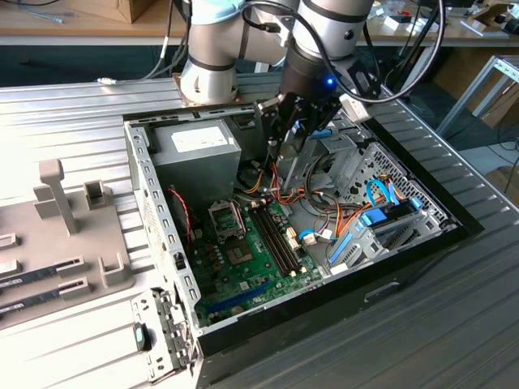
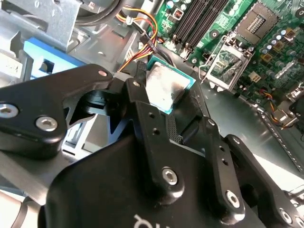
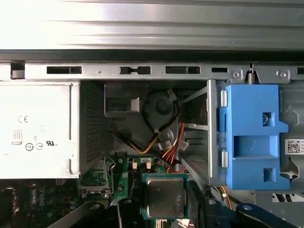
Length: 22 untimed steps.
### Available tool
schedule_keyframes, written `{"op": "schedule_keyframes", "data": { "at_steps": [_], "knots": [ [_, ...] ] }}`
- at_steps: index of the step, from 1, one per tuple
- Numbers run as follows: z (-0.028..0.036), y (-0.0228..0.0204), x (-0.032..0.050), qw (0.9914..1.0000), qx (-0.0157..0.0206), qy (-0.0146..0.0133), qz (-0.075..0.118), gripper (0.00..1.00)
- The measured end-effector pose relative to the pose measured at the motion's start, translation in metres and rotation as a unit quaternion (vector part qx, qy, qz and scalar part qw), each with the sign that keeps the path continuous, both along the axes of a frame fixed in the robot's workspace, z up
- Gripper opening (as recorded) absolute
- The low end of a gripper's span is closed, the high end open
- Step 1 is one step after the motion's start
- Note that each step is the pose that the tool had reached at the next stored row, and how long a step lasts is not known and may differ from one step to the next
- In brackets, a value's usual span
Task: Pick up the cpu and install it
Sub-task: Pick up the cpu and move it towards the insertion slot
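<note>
Some of cpu (image 2: pixel 164 89) behind gripper (image 2: pixel 169 101)

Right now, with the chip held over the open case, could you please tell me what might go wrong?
1. The pincer seems to grip the cpu by its edges alone; a slip could drop it among the bundled wires below.
2. The open socket lies off to one side, beside the memory slots; lowering the cpu misaligned might damage the socket's contacts.
</note>
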<state>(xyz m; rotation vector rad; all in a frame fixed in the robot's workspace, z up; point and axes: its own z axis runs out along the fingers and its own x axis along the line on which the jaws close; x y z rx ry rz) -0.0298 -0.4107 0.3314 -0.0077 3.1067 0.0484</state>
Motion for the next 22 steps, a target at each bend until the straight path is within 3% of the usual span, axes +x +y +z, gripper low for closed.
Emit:
{"op": "schedule_keyframes", "data": {
  "at_steps": [22],
  "knots": [
    [-0.0084, -0.0198, -0.0032, 1.00000, 0.0001, -0.0001, 0.000, 0.47]
  ]
}}
